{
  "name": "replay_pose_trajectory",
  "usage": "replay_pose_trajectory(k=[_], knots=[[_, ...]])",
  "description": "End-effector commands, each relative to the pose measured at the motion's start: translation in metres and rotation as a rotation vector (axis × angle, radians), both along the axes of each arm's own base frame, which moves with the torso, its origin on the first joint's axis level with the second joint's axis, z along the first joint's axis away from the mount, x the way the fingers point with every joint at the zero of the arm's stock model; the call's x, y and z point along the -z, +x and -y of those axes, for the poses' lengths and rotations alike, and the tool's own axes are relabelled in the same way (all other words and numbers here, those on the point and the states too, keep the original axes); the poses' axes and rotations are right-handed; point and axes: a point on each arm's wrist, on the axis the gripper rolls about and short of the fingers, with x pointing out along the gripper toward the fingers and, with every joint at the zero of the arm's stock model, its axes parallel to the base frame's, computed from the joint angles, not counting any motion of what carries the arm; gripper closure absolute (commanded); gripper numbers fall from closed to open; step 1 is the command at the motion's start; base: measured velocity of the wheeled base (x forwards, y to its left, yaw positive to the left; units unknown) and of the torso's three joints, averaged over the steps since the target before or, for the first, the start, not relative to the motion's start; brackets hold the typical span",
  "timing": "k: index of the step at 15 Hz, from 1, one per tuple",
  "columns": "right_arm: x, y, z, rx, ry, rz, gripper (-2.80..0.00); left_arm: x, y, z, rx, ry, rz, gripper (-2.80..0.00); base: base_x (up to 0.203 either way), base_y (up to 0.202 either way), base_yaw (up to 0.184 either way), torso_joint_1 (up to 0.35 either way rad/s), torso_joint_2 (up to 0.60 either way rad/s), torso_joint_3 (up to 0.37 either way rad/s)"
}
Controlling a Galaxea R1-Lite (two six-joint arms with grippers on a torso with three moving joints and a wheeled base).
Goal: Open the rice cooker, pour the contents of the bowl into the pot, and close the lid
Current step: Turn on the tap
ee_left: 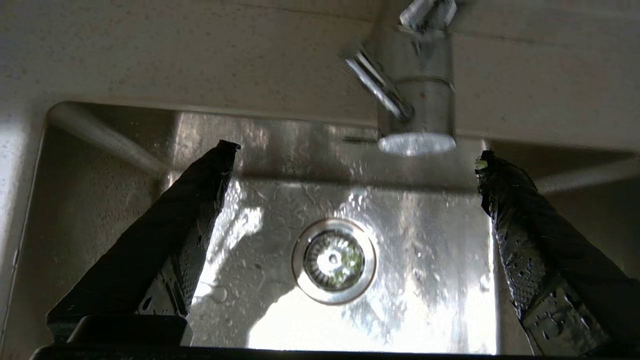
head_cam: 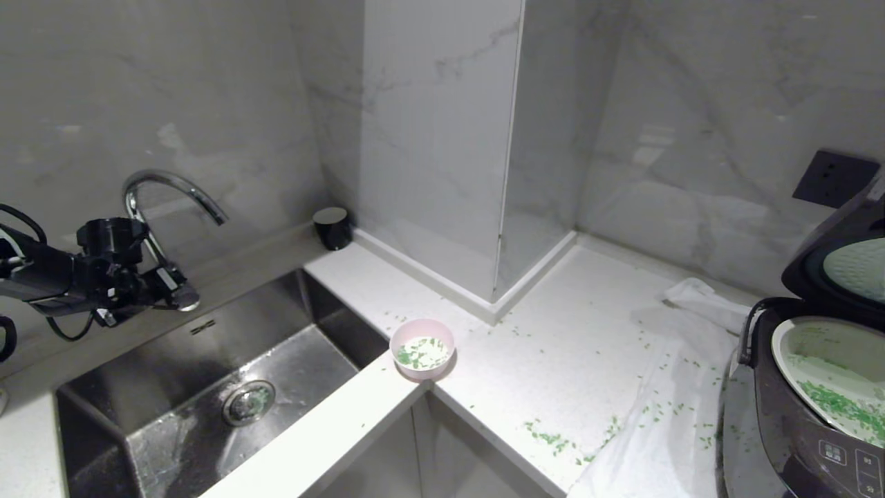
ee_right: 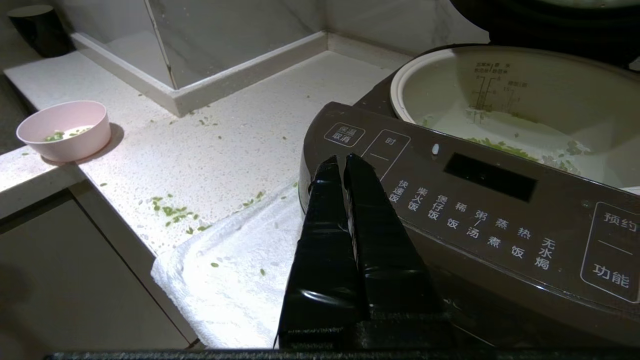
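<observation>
Nearest my head camera, the rice cooker [head_cam: 795, 429] sits at the right edge of the white countertop [head_cam: 553, 346], its front panel of white-marked buttons facing me. I see the lid [head_cam: 840, 266] raised and tilted back, exposing its pale dimpled underside. Inside the body, the pot [head_cam: 785, 346] holds a scatter of the contents [head_cam: 847, 408], small green bits lying on its pale floor.

A white cloth [head_cam: 664, 422] lies under and beside the cooker, with green bits strewn over it and over the bare counter nearby.

I locate the bowl [head_cam: 422, 349] upright on the counter at the sink's corner, well apart from the cooker. 1 thin layer of green bits remains on its white inside.

My left gripper [ee_left: 355, 152] hangs over the steel sink [head_cam: 124, 443], beside the curved faucet [head_cam: 173, 190]. Its 2 black fingers [ee_left: 165, 240] stand spread wide, wet with droplets, holding nothing; the drain [ee_left: 334, 261] shows between them.

My right gripper [ee_right: 339, 161] rests low in front of the cooker's panel, its 2 fingers pressed together with nothing between them.

A dark cylindrical cup [head_cam: 332, 227] stands at the wall behind the sink.
</observation>
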Motion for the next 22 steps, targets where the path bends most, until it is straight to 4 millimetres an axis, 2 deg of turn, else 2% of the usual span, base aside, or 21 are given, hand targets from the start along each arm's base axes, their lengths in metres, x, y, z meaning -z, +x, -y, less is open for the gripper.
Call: replay_pose_trajectory(k=[1, 5, 8, 9, 10, 22], knots=[[0.000, 0.000, 0.000, -0.001, 0.001, 0.001, 0.00, 0.009, 0.006, -0.007, -0.024, -0.003, 0.003, -2.80, 0.000, 0.000, 0.000, 0.000, 0.00, 0.000], [0.000, 0.000, 0.000, 0.000, 0.001, 0.001, 0.00, 0.014, 0.013, -0.026, -0.060, 0.005, 0.024, -2.80, 0.000, 0.000, 0.000, 0.000, 0.00, 0.000], [0.000, 0.000, 0.000, 0.000, -0.001, 0.001, 0.00, 0.016, 0.017, -0.034, -0.071, 0.009, 0.034, -2.80, 0.000, 0.000, 0.000, 0.000, 0.00, 0.000], [0.000, 0.000, 0.000, -0.002, -0.001, 0.001, 0.00, 0.019, 0.018, -0.034, -0.071, 0.007, 0.029, -0.77, 0.000, 0.000, 0.000, 0.000, 0.00, 0.000], [0.000, 0.000, 0.000, 0.000, 0.000, 0.001, 0.00, 0.020, 0.018, -0.034, -0.071, 0.006, 0.028, 0.00, 0.000, 0.000, 0.000, 0.000, 0.00, 0.000], [0.000, 0.000, 0.000, 0.000, -0.001, 0.001, 0.00, 0.020, 0.017, -0.036, -0.076, 0.008, 0.028, 0.00, 0.000, 0.000, 0.000, 0.000, 0.00, 0.000]])
